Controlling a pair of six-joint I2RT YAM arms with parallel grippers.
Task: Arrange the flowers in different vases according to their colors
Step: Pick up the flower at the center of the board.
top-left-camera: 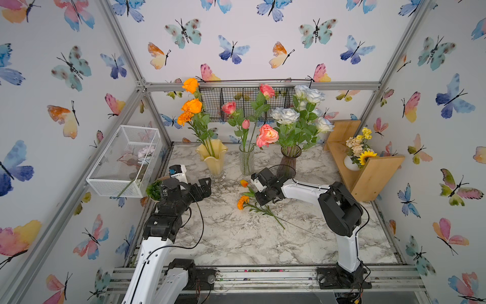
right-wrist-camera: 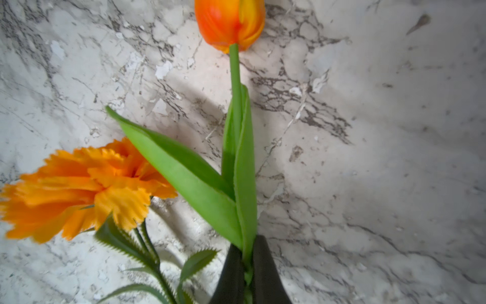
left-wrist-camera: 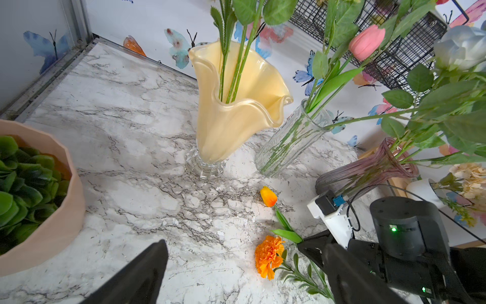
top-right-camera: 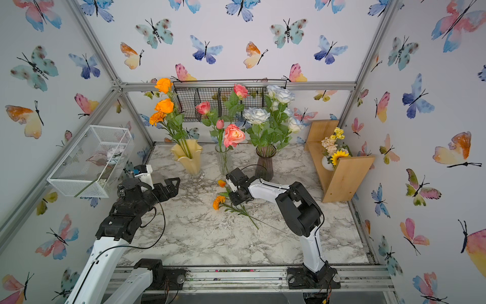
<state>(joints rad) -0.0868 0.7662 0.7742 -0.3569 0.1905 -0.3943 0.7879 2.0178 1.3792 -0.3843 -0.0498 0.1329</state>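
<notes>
Most of the way through, judging by the vases. Already sorted, along the back of the marble tabletop (top-left-camera: 236,244): in the yellow ruffled vase (top-left-camera: 213,158), two orange roses (top-left-camera: 192,105) and a marigold (top-left-camera: 185,117); in the clear ribbed cylinder (top-left-camera: 246,162) just beside it, pink roses (top-left-camera: 267,135) and a pink tulip (top-left-camera: 245,123); in the smoky purple flared vase (top-left-camera: 288,162), white blue-tinged roses (top-left-camera: 286,115) only. No mixed colours in any of the three. Left to place: two orange stems lying flat and close together on the marble in front of the vases, an orange tulip (right-wrist-camera: 230,23) and a loose marigold (right-wrist-camera: 79,189), both presumably bound for the yellow vase. Pinched tight on the tulip's stem at the base of its leaves: the right gripper (right-wrist-camera: 248,263), with the bloom apparently down on the marble, not yet lifted, and the loose marigold's stem just beside the fingers, outside the grip going by the wrist view. Spread wide and holding nothing, hovering high in front of the yellow vase: the left gripper (top-left-camera: 207,187). In the white mesh basket (top-left-camera: 113,188) on the side wall, a pale bloom and a green stem, too veiled by the mesh to name; part of the job or not, cannot tell. Black wire basket (top-left-camera: 213,105) on the back wall: contents not discernible.
</notes>
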